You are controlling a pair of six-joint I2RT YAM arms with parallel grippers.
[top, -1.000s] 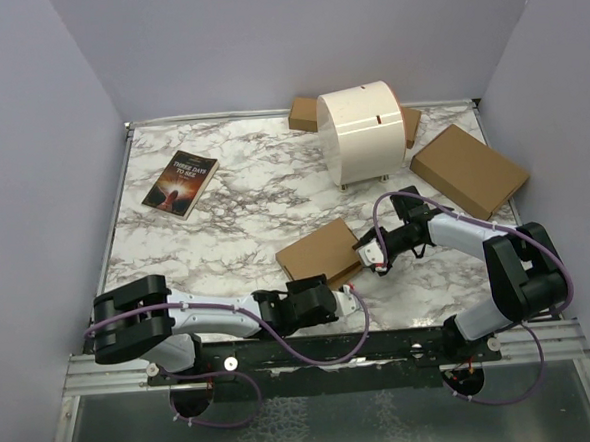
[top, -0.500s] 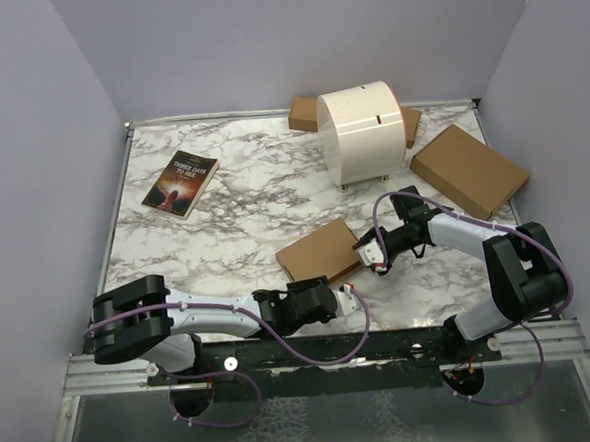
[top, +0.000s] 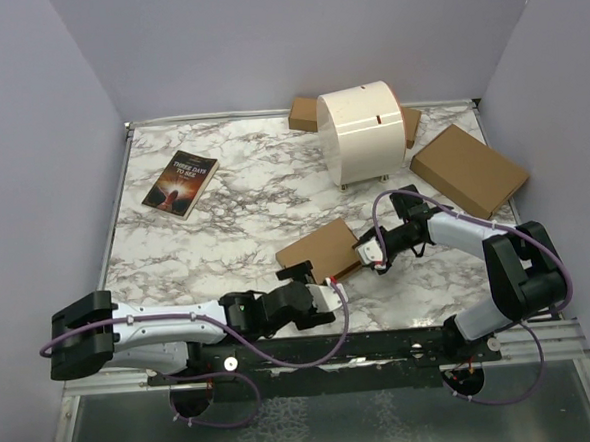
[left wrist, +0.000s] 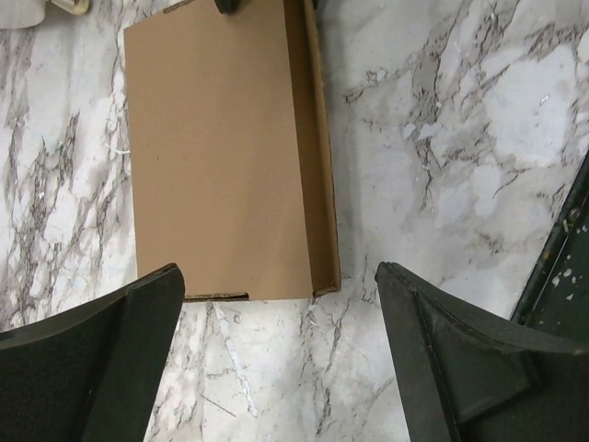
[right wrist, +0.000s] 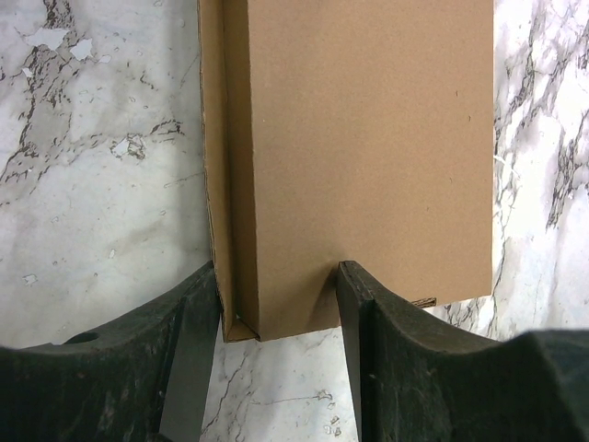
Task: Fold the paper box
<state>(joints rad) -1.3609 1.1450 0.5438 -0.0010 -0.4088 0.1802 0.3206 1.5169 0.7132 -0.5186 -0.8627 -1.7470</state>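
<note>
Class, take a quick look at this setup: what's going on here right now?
Two robot arms are working on a brown paper box that lies on the marble table and looks folded shut. The right tool is clamped on one corner of it. The left tool hovers wide open at the opposite end, touching nothing. A book, a larger cardboard box and a white drum sit aside.

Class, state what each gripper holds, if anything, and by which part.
The right gripper clamps the paper box at a corner of its short end. The left gripper is open, holding nothing.
</note>
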